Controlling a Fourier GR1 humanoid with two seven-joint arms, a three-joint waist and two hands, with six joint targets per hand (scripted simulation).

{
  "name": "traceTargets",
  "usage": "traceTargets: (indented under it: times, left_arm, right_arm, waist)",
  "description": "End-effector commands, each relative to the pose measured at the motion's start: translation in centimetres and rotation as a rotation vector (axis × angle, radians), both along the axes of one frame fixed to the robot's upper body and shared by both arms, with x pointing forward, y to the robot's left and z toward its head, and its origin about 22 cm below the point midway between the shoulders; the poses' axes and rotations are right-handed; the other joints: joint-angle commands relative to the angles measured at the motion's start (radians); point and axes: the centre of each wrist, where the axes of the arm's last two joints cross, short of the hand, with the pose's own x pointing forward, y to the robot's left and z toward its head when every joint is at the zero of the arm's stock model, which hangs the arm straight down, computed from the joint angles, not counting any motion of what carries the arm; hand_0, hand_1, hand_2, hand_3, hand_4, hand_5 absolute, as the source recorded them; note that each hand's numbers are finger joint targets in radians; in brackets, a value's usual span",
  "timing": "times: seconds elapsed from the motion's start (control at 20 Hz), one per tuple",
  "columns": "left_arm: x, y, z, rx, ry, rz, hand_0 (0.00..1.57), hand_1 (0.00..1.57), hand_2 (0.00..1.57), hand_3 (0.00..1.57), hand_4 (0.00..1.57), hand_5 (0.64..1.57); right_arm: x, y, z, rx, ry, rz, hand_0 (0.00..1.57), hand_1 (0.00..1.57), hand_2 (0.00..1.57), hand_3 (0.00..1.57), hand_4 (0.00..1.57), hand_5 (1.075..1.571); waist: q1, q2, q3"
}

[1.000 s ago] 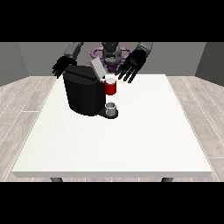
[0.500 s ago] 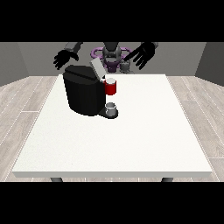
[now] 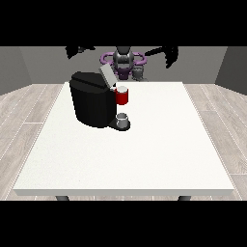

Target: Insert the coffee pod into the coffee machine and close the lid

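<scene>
Grey walls and pale plank flooring surround a large white table (image 3: pixel 144 159), with the robot (image 3: pixel 123 61) small behind its far edge. Both of its arms are raised high and spread apart, well above the tabletop. At the view's right, the hand (image 3: pixel 170 54) hangs by the top of the scene with its dark fingers pointing downward and looking spread rather than curled, holding nothing. At the view's left, the hand (image 3: pixel 77 49) sits partly against the upper edge of the scene; only a dark shape shows, and I cannot tell how its fingers lie. Neither hand touches anything on the table.

Below and between the hands, on the far left part of the table, stands the black coffee machine (image 3: pixel 92 100). Its grey lid (image 3: pixel 106 75) is tilted up and back at an angle, so it is not closed. Just beside the lid's base, at the machine's front right, a red part (image 3: pixel 122 97) with a light top shows; whether this is the coffee pod seated in its slot or part of the machine I cannot tell. Beneath it, on the machine's base plate, stands a small grey cup (image 3: pixel 123 118). Behind the table's far edge, near the robot's body, stands a small dark grey object (image 3: pixel 139 72).
</scene>
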Motion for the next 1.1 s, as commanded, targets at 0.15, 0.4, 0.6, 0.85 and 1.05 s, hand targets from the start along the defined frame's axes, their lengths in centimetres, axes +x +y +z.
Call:
traceTargets:
  times: [0.15, 0.4, 0.6, 0.85, 1.05]
  left_arm:
    - [-1.8, -0.1, -2.1, -0.147, 0.036, 0.002, 0.00, 0.00, 0.00, 0.00, 0.00, 1.571]
    - [-3.3, -3.4, -3.8, -0.224, 0.098, -0.013, 0.00, 0.00, 0.00, 0.00, 0.00, 1.571]
    - [-4.0, -2.6, -3.4, -0.280, 0.077, -0.030, 0.00, 0.00, 0.00, 0.00, 0.03, 1.571]
    - [-6.2, -1.3, -3.5, -0.286, 0.019, -0.015, 0.00, 0.00, 0.00, 0.00, 0.20, 1.571]
    - [-6.7, -1.7, -2.5, -0.267, -0.018, 0.018, 0.00, 0.00, 0.00, 0.00, 0.00, 1.571]
  right_arm:
    - [1.4, 0.0, 2.2, -0.025, -0.042, 0.103, 0.00, 0.00, 0.00, 0.00, 0.00, 1.571]
    - [3.0, 1.5, 3.6, -0.095, 0.000, 0.093, 0.00, 0.00, 0.00, 0.00, 0.14, 1.571]
    - [3.7, 0.8, 3.6, -0.110, -0.030, 0.111, 0.00, 0.00, 0.00, 0.00, 0.16, 1.571]
    - [3.5, 2.8, 2.0, -0.056, -0.040, 0.132, 0.00, 0.00, 0.00, 0.00, 0.00, 1.571]
    - [5.7, 1.0, 4.0, -0.046, -0.029, 0.149, 0.00, 0.00, 0.00, 0.00, 0.00, 1.571]
  waist:
    - [0.100, 0.001, 0.0009]
    - [0.164, -0.036, 0.0008]
    - [0.198, 0.006, 0.0010]
    - [0.184, 0.054, 0.0010]
    - [0.177, 0.106, 0.0010]
